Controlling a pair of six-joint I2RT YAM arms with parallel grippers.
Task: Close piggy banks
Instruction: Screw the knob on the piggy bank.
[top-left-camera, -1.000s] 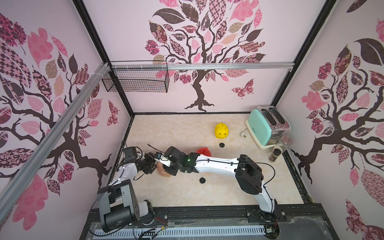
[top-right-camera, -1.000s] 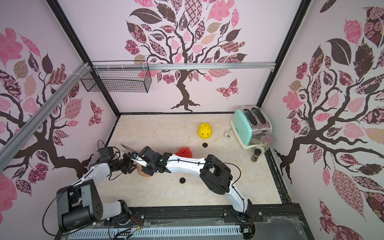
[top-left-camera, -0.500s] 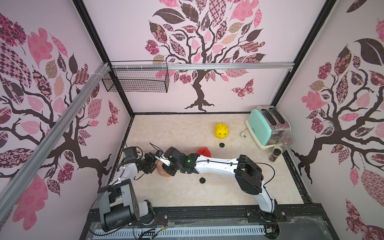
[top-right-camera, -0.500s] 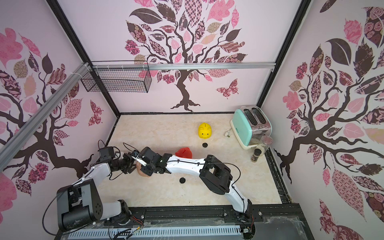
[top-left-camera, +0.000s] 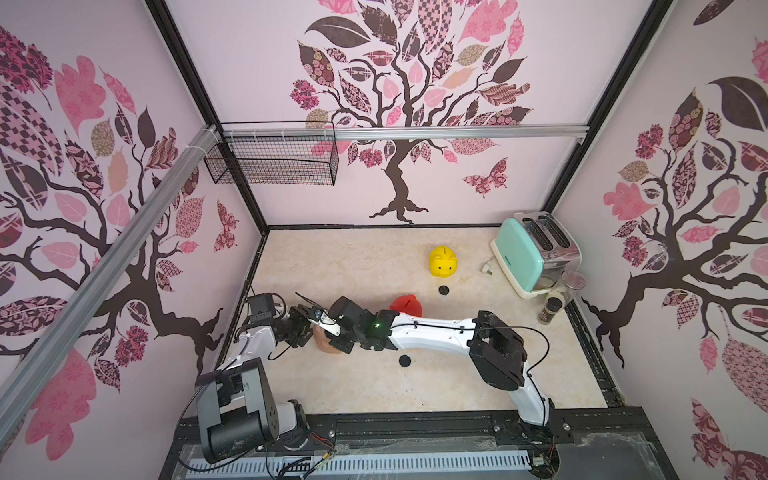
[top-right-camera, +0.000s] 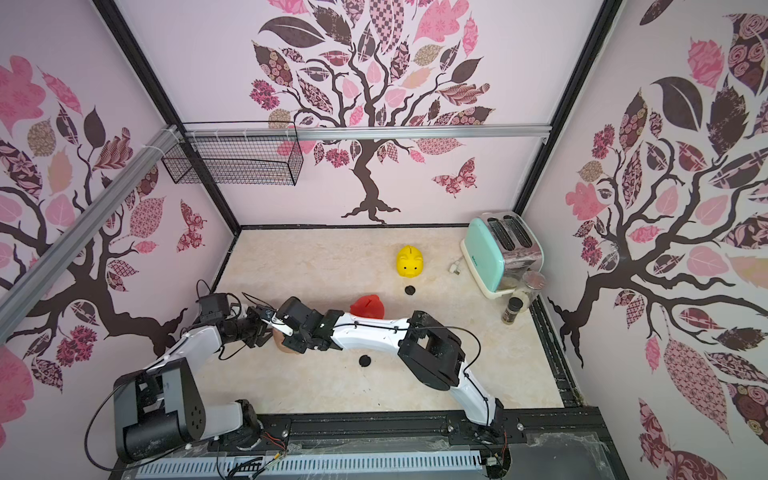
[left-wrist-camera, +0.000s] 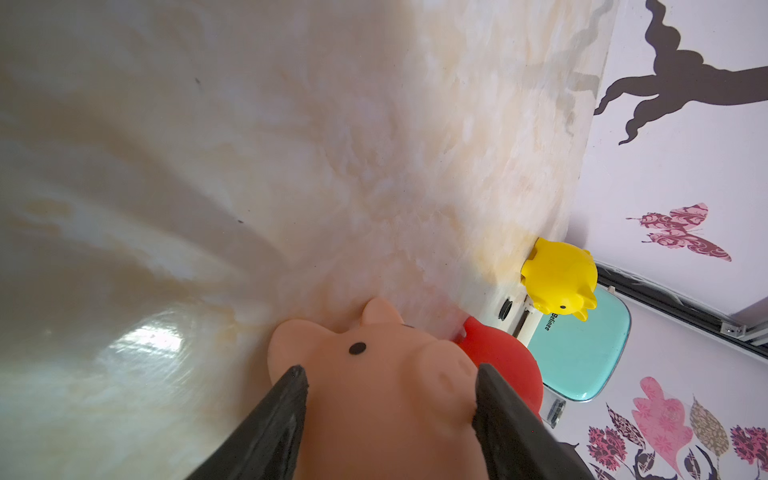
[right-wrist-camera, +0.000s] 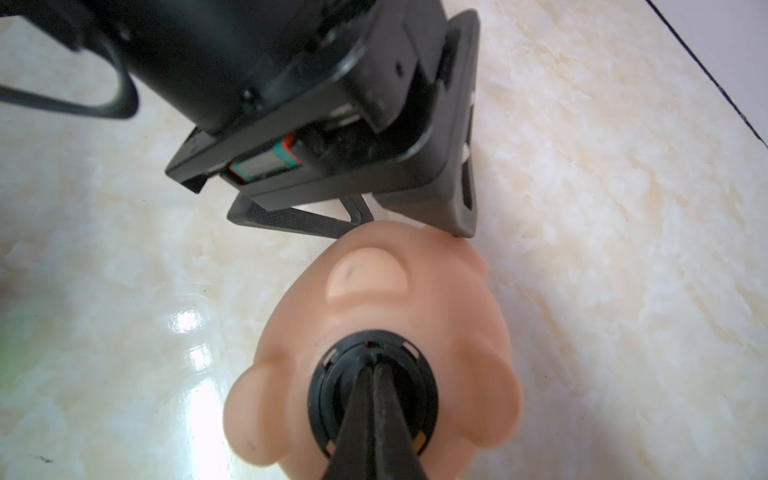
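Your left hand (left-wrist-camera: 390, 374) pinches the glossy peach-pink plastic piggy bank (right-wrist-camera: 374, 299) at the bench's (top-left-camera: 353, 257) left, mostly hidden from above. Your right hand (right-wrist-camera: 372, 365), pressed together, touches the black round plug (right-wrist-camera: 322, 395) in its belly. Your right arm (top-left-camera: 432, 332) half-covers the red plastic pig (top-left-camera: 409, 302); the yellow plastic pig (top-left-camera: 443, 262) stands clear.

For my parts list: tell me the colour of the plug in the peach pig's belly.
Black. The plug shows best in the right wrist view.

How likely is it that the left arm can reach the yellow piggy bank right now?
Probably not. The left gripper has its fingers around the peach piggy bank, and the yellow piggy bank stands well back near the toaster, with the red piggy bank roughly in between.
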